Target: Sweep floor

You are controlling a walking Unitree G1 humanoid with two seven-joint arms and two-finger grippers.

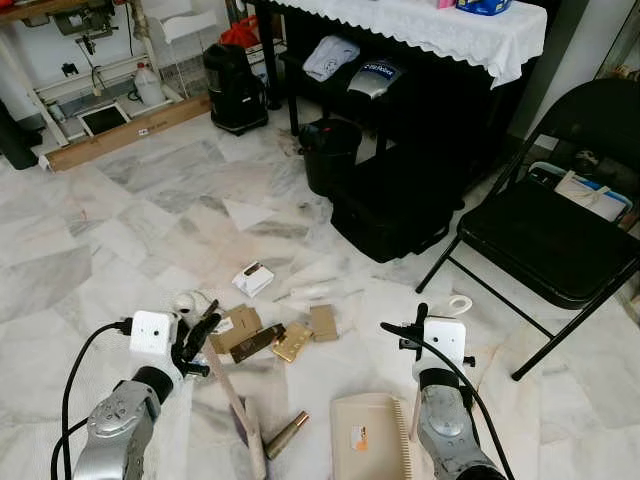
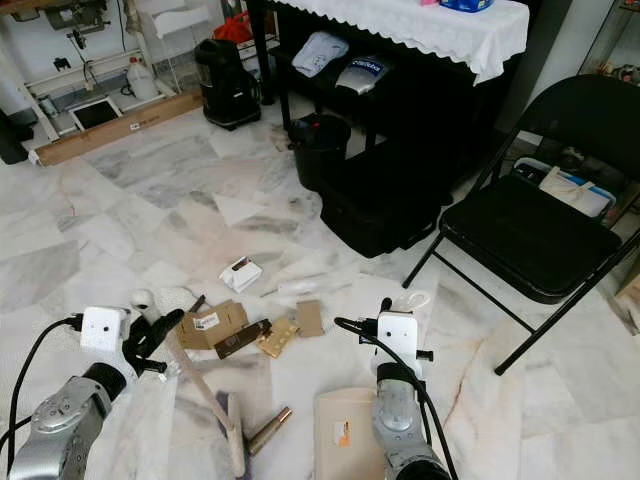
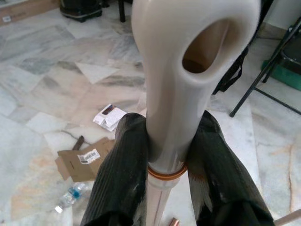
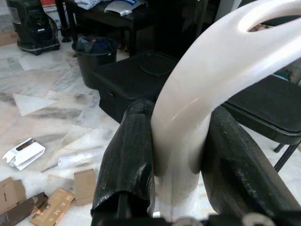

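My left gripper (image 3: pixel 162 155) is squeezed tight on the broom handle (image 3: pixel 178 84). The handle is cream white and smooth, with a big oval hole at its end and a thin orange ring lower down. The stick runs down from my fingers to the floor (image 1: pixel 130 230) in front of me.

My right gripper (image 4: pixel 176 155) is squeezed on the dustpan handle (image 4: pixel 202 80). It is white and shiny and bends in a curve, with a loop at the end. The tan dustpan (image 1: pixel 368 436) sits flat on the floor by my right arm.

On the floor between my arms lie cardboard pieces (image 1: pixel 236 327), a gold box (image 1: pixel 292 342), a small white box (image 1: pixel 253 278) and a brown tube (image 1: pixel 287 434).
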